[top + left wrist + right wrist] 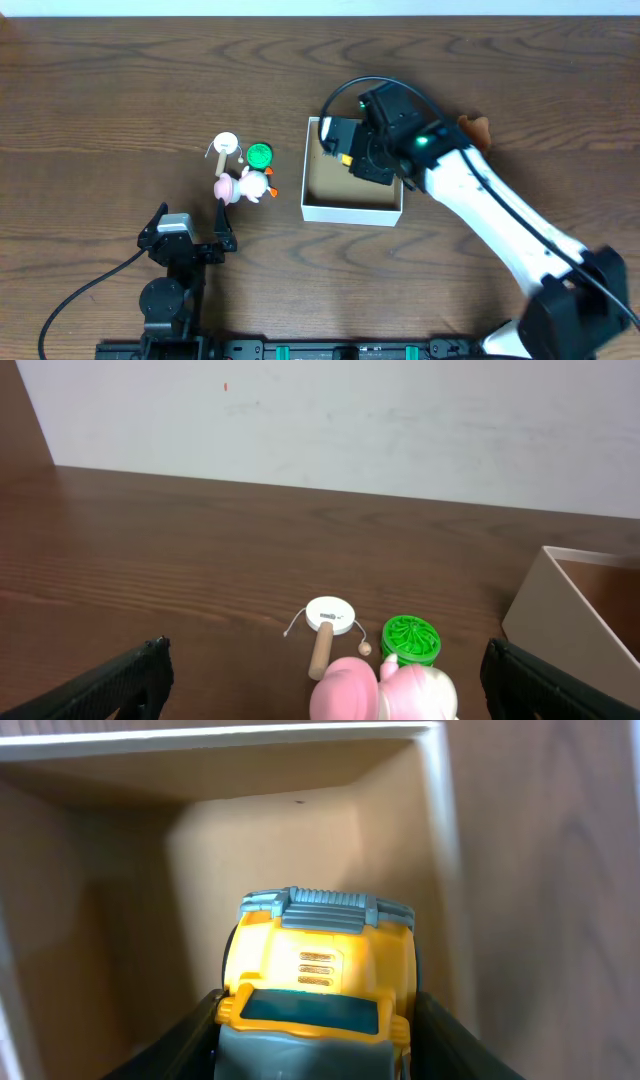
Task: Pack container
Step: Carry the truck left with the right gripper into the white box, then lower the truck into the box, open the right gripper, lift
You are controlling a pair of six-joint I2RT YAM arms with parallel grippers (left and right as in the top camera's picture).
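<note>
The container (350, 211) is a shallow square box with white walls and a tan inside, right of the table's middle; its wall also shows in the left wrist view (560, 615) and the right wrist view (432, 780). My right gripper (350, 155) reaches into it and is shut on a yellow and grey toy truck (315, 985), held over the box's floor. My left gripper (190, 240) is open and empty, just short of a pink and white plush toy (385, 690).
Left of the box lie a white disc with a wooden handle and string (225, 147), a green round lid-like toy (260, 154) and the plush (243, 187). A brown object (474, 128) lies behind the right arm.
</note>
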